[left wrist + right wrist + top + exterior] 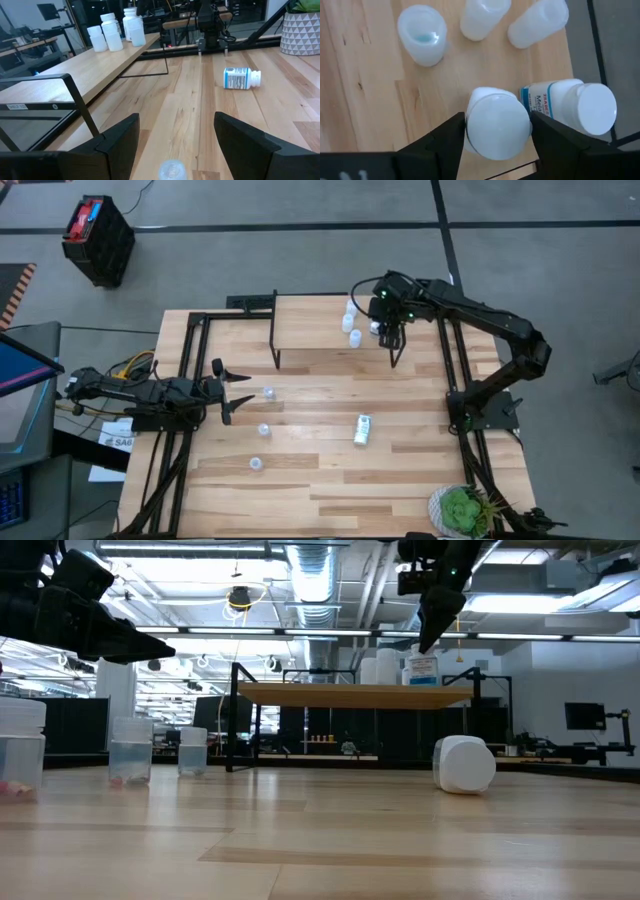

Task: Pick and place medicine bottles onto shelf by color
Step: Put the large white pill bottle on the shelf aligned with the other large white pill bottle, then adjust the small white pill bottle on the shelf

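High view: shelf [310, 315] taken as the landmark for every place below.
Shelf, right end: cluster of bottles standing there; five counted from the right wrist view.
Pale bottles on shelf [422, 34]: three, in a row from the shelf's far edge to its near edge.
White bottles on shelf: two, side by side at the shelf's right end; labelled one [570, 107] stands free.
Right gripper [497, 132]: above the shelf's right end, fingers close around the plain white bottle [496, 122]; contact looks likely but not certain, so release judged not yet done.
Left gripper [238, 392]: in front of the shelf's left end, well above the tabletop, fingers spread wide, holding nothing.
Blue bottles off shelf [269, 393]: three upright on the tabletop in front of the shelf, nearest one just beside the left gripper.
White bottle off shelf [362, 429]: lying on its side in front of the shelf, toward its right half.
Done: five of nine on the shelf, pale and white kept in separate groups.
Left: four to move, three blue and one white; the tipped white one probably the awkward pick.
Plant [463, 510]: well in front of the shelf, at the table's corner, not part of the job.
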Robot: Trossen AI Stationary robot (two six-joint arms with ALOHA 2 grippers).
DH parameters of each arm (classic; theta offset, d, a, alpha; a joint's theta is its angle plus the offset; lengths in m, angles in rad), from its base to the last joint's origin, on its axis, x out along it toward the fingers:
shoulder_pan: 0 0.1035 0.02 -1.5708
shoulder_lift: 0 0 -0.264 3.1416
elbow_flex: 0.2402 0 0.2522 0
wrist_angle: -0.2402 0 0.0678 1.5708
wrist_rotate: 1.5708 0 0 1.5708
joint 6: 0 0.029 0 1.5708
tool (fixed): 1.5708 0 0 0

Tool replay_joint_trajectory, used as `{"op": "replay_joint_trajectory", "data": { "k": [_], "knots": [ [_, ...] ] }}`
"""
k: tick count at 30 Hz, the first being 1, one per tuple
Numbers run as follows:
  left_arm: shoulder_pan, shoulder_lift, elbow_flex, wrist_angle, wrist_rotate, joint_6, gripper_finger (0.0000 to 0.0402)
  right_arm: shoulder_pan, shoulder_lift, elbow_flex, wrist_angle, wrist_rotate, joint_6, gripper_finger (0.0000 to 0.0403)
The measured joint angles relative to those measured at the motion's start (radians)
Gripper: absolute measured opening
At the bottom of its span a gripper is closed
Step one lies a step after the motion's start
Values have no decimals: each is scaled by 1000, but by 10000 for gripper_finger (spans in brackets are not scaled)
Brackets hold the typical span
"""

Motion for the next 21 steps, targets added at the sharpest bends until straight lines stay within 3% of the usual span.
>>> {"op": "replay_joint_trajectory", "data": {
  "k": [13,21],
  "knots": [
    [0,0,0,0,0,0,245,62,-10,43,53,71,-40,245],
    [0,0,0,0,0,0,245,190,-10,116,29,67,211,245]
  ]
}}
